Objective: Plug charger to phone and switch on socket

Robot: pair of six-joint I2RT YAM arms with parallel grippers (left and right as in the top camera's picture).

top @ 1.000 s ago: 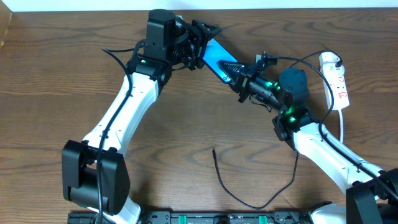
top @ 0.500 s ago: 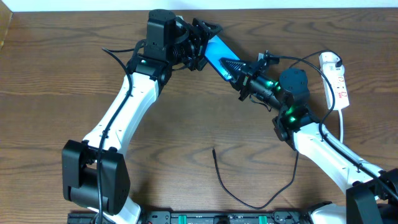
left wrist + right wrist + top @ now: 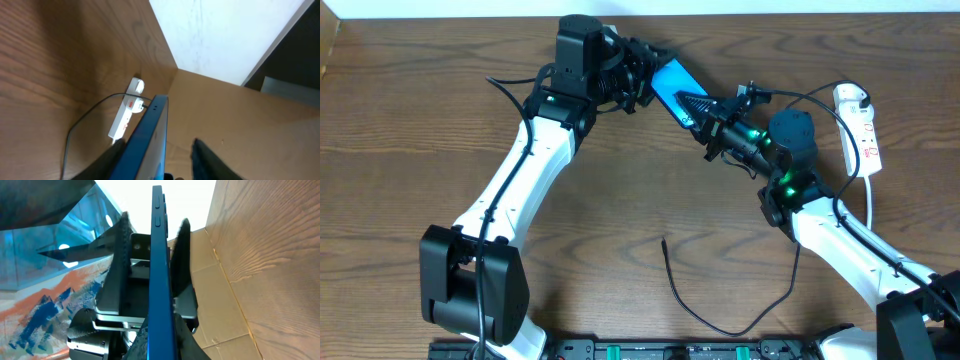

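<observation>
While the phone [image 3: 670, 82] is being held tilted on its long edge near 12 o'clock of the bench [image 3: 410, 120], both arms are meeting at it from opposite ends. The right gripper [image 3: 696, 108] is pointing toward 10 o'clock and clamping the phone's 4 o'clock end, its jaws pressed together on the slim body. In the right wrist view the phone [image 3: 159, 270] is standing edge-on, rising straight up out of that grip.

The left gripper [image 3: 645, 76] is sitting at the phone's 10 o'clock end, its jaws standing apart and straddling it. The left gripper's fingers [image 3: 120, 255] are showing on either side of the blue edge, with a gap visible between the phone and at least one of them. From the left wrist view the phone [image 3: 150, 135] is running away between those fingers toward the socket [image 3: 124, 117]. The phone's lower edge is clear of the bench.

The socket [image 3: 865, 135] is lying at 2 o'clock, well apart from the phone, its white lead [image 3: 871, 205] trailing toward 5 o'clock. The charger [image 3: 760, 315] is plugged into the socket, its black cable looping along the 6 o'clock side. Its small plug [image 3: 663, 241] is resting free at 6 o'clock, well apart from the phone and from both grippers.
</observation>
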